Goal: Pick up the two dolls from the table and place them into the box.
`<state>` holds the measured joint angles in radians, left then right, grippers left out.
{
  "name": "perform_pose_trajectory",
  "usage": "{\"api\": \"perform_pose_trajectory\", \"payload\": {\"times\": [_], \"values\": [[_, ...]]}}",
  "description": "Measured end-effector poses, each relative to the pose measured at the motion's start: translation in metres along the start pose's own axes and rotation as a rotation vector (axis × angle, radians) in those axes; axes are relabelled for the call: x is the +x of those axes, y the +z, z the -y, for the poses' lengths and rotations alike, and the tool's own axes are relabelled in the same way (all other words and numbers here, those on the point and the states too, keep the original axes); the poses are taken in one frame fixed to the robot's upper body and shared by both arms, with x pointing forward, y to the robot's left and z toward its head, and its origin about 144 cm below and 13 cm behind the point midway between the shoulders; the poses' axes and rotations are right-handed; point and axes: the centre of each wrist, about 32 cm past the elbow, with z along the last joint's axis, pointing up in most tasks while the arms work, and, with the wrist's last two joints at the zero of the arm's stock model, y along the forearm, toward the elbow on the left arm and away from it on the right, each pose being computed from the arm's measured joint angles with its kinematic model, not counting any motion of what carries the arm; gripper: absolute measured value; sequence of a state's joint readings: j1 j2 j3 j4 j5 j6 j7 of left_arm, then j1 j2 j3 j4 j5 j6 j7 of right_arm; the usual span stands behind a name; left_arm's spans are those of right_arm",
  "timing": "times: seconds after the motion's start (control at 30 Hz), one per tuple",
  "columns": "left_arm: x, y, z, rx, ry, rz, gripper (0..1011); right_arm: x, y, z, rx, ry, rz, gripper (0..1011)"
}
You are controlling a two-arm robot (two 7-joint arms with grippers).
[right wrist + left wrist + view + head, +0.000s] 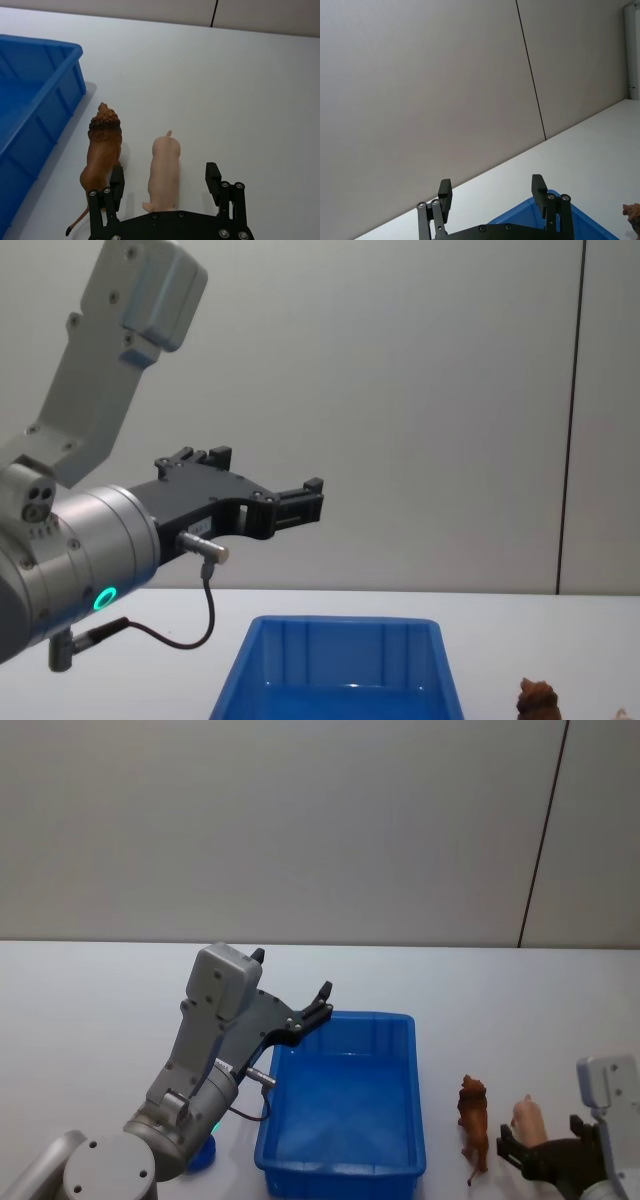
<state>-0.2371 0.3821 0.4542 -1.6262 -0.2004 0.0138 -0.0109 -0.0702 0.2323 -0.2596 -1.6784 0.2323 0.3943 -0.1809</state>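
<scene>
Right claw (165, 171) wide, straddling pink doll (164, 172) | brown doll (104, 150) just outside | left claw (492, 184) wide, raised

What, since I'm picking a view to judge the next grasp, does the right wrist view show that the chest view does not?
Right wrist view, not chest view: the right gripper, fingers open either side of the pink doll lying on the table. Chest view, not right wrist view: the left gripper, fingers open, raised above the box. Both: the blue box and the brown doll, though the chest view catches just its head.
</scene>
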Motion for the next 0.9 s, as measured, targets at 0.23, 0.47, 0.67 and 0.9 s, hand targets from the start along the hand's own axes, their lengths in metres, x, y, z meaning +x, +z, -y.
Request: {"api": "perform_pose_trajectory", "payload": {"times": [0.23,0.47,0.67,0.9], "values": [[0.0,0.0,0.0,0.0,0.0,0.0,1002,-0.0028,-0.0037,-0.0037,-0.034,-0.008,-0.006,1001],[0.0,0.0,0.0,0.0,0.0,0.0,1002,-0.0042,-0.006,-0.0063,-0.055,-0.009,-0.015,903],[0.0,0.0,0.0,0.0,0.0,0.0,1002,-0.0048,-0.0081,-0.0076,-0.065,-0.007,-0.024,740],[0.0,0.0,0.0,0.0,0.0,0.0,1002,-0.005,-0.0099,-0.0078,-0.068,-0.004,-0.031,534]]}}
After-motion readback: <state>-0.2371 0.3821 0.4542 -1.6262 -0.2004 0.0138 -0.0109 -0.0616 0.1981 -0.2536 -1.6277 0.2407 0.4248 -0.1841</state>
